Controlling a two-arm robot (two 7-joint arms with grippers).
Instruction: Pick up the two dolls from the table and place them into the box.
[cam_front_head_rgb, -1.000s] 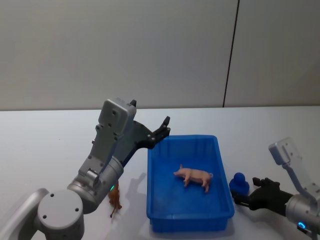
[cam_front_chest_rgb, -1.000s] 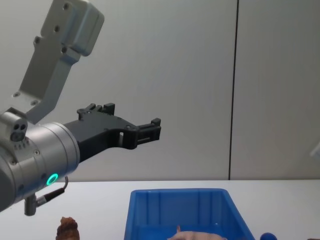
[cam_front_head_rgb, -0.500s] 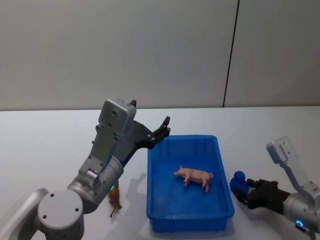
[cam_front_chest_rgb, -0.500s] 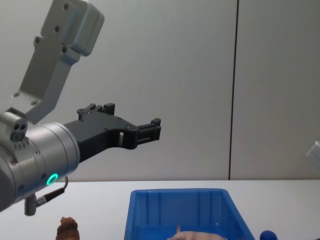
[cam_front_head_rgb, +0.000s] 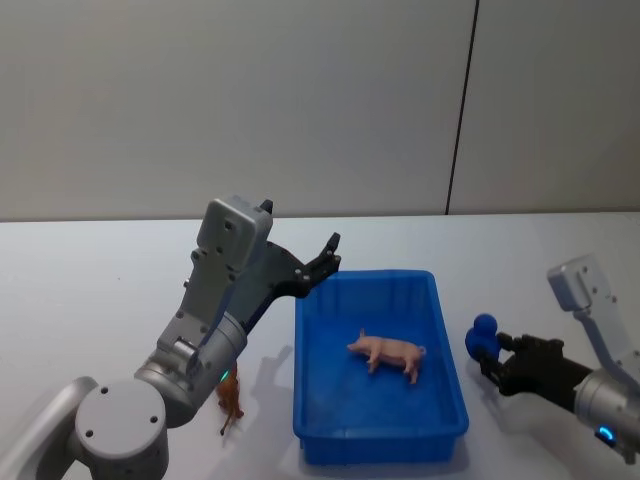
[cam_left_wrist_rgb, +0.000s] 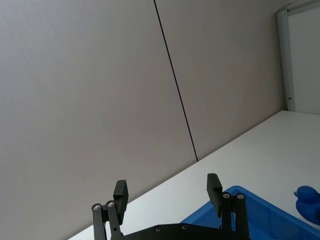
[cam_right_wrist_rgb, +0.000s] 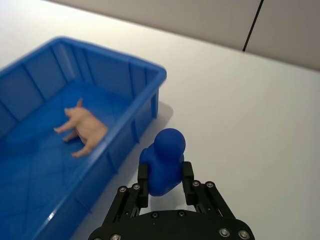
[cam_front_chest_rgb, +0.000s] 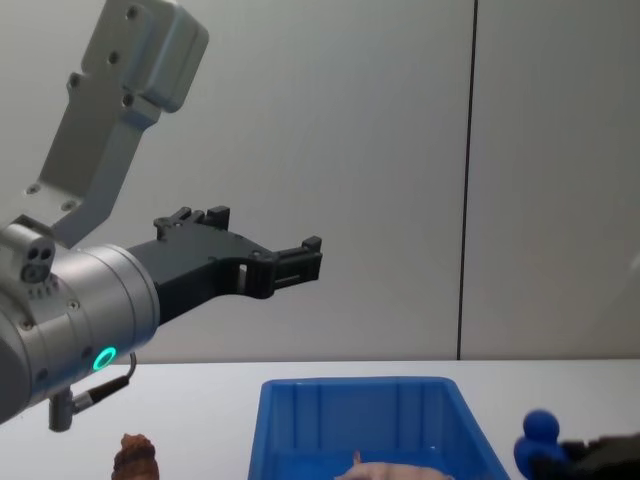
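The pale pink doll (cam_front_head_rgb: 388, 352) (cam_right_wrist_rgb: 82, 126) lies on the floor of the blue box (cam_front_head_rgb: 365, 277) (cam_right_wrist_rgb: 115, 52). On the white table (cam_front_head_rgb: 100, 280), just left of the box's near corner, stands the dark reddish-brown doll (cam_front_head_rgb: 230, 400) (cam_front_chest_rgb: 135, 458). My left gripper (cam_front_head_rgb: 328, 258) (cam_left_wrist_rgb: 167, 187) hangs open and empty above the box's far left corner. Right of the box, my right gripper (cam_front_head_rgb: 495, 358) (cam_right_wrist_rgb: 165, 172) is shut on a small blue rounded object (cam_front_head_rgb: 482, 335) (cam_right_wrist_rgb: 165, 155), held a little above the table.
A plain grey wall with a dark vertical seam rises behind the table. Bare tabletop stretches left of the box and to its right beyond the right gripper. The left arm's large grey links rise over the brown doll.
My right gripper has risen with the blue rounded object, lifting it off the table beside the box. The left arm, both dolls and the box have not moved.
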